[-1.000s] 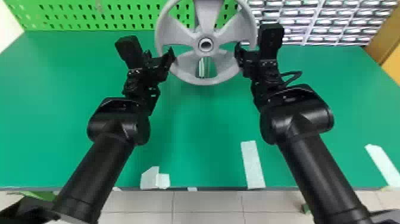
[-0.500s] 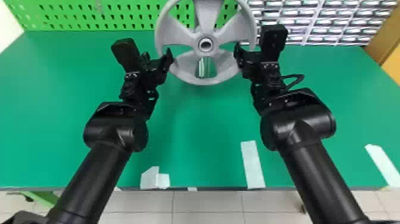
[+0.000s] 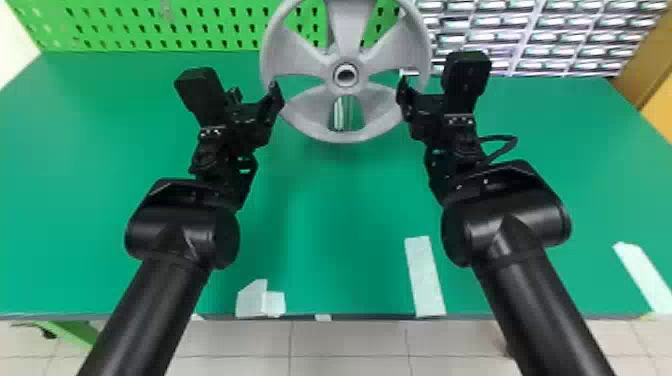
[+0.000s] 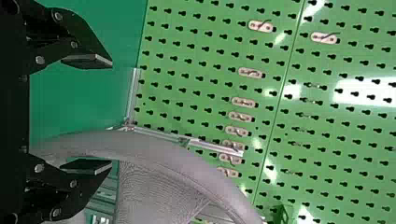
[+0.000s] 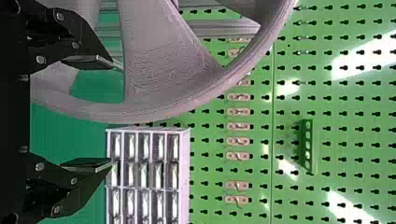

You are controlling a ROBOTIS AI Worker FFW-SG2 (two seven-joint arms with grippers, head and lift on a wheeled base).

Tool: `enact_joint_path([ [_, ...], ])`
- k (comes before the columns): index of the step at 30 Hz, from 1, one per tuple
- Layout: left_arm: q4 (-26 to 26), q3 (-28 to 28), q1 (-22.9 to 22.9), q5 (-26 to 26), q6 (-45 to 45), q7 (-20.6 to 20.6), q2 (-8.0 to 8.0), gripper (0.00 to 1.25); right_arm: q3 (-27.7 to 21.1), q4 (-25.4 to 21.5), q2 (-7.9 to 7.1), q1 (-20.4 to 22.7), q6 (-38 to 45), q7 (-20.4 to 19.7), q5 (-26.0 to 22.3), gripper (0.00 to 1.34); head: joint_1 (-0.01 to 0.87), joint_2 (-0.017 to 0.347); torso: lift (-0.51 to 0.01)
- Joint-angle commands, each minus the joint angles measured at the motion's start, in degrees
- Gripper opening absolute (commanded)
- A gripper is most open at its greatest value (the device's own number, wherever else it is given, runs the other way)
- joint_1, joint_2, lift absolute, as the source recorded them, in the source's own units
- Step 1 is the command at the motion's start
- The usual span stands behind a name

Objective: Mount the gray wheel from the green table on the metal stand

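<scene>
Where wheel (image 3: 305, 60) ends, left hand (image 3: 254, 94), right hand (image 3: 422, 93), agape

The gray wheel (image 3: 305, 107) is a plain light gray, with fine, close-set lines over its spokes (image 4: 149, 196). The table (image 3: 325, 225) is an even deep green, with off-white tape (image 3: 425, 280) near its near edge. At the far side, the brighter green pegboard (image 4: 205, 46) carries regular rows of black keyhole shapes and pinkish-beige plates (image 4: 250, 73). The small-drawer rack (image 5: 185, 158) makes a pale grid. Left hand (image 3: 255, 100) and right hand (image 3: 411, 102) are black; the floor tiles (image 3: 350, 340) are pale gray with darker joints.
</scene>
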Motion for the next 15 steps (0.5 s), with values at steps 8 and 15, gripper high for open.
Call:
enact_joint_path([
  [8,-5.03,2.12,3.76,-1.08,1.27,0.00,0.18,0.76,0.39,-2.91,-0.81,2.34,-0.59,0.00,-0.35,0.82,0.867,0.052,-0.100],
  [15,-7.93,3.09,6.04,-2.05,1.80,0.00,0.53,0.76,0.83,-4.05,-1.16,3.58,-1.12,0.00,-0.79,0.82,0.867,0.052,-0.100],
])
